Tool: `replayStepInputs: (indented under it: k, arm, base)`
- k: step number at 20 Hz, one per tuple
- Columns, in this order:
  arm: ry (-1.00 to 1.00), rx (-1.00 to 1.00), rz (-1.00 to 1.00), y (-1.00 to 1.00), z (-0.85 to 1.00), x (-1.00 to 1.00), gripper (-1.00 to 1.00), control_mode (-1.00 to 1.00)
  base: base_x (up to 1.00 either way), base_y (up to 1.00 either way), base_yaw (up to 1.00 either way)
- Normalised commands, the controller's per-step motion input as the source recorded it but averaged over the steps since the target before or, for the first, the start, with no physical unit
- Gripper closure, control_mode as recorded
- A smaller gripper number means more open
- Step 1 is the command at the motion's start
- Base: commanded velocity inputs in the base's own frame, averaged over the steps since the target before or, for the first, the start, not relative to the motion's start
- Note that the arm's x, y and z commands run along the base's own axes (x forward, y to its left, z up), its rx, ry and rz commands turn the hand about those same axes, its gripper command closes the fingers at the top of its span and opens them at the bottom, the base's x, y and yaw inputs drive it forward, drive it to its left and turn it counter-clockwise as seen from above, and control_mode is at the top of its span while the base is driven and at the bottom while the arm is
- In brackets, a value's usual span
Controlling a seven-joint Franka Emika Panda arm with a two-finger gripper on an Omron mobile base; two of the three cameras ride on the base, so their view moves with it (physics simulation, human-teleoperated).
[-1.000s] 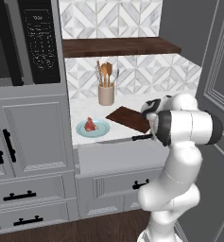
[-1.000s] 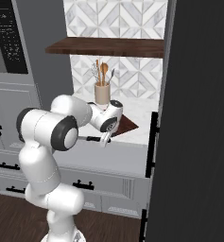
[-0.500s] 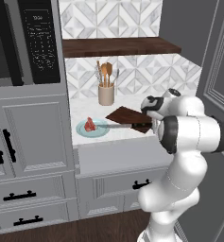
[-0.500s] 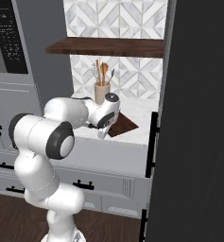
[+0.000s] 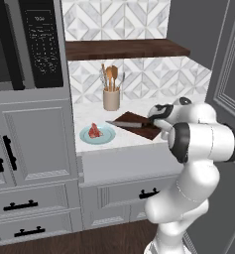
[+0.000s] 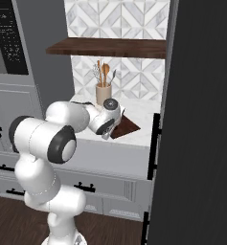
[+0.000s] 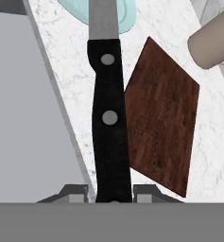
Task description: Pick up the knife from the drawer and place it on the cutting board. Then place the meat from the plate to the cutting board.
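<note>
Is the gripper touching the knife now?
Touching. In the hand view, the knife's black handle runs down between the two finger tips of the gripper, which close on it from both sides with no gap.

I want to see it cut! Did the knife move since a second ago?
Yes. The knife, held in the gripper, rose from the counter's front edge to hang over the cutting board, nearer the utensil crock.

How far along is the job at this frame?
Done: the knife is out of the drawer. In hand: the gripper holds it by the handle, raised over the counter beside the cutting board, not yet set down. Left: laying it on the board, then moving the meat, which lies on the plate.
</note>
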Motion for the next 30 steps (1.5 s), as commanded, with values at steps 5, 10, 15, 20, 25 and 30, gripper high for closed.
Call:
replayStepInputs:
  k: [5,10,15,20,25,30]
  arm:
    - [0.00,0.00,-0.15,-0.20,0.00,0.54,1.00,-1.00]
    - [0.00,0.00,-0.12,-0.32,0.00,0.22,1.00,-1.00]
    - [0.06,0.00,-0.06,-0.14,-0.19,0.14,1.00,-1.00]
    - [0.04,0.00,-0.01,0.00,-0.18,0.36,1.00,-1.00]
    - [0.00,0.00,0.00,0.00,-0.12,0.38,1.00,-1.00]
    - [0.02,0.00,0.00,0.00,-0.34,0.22,1.00,-1.00]
  base:
    - [0.00,0.00,0.00]
    - [0.00,0.00,0.00]
    - [0.00,0.00,0.00]
    - [0.00,0.00,0.00]
    - [0.00,0.00,0.00]
    - [0.00,0.00,0.00]
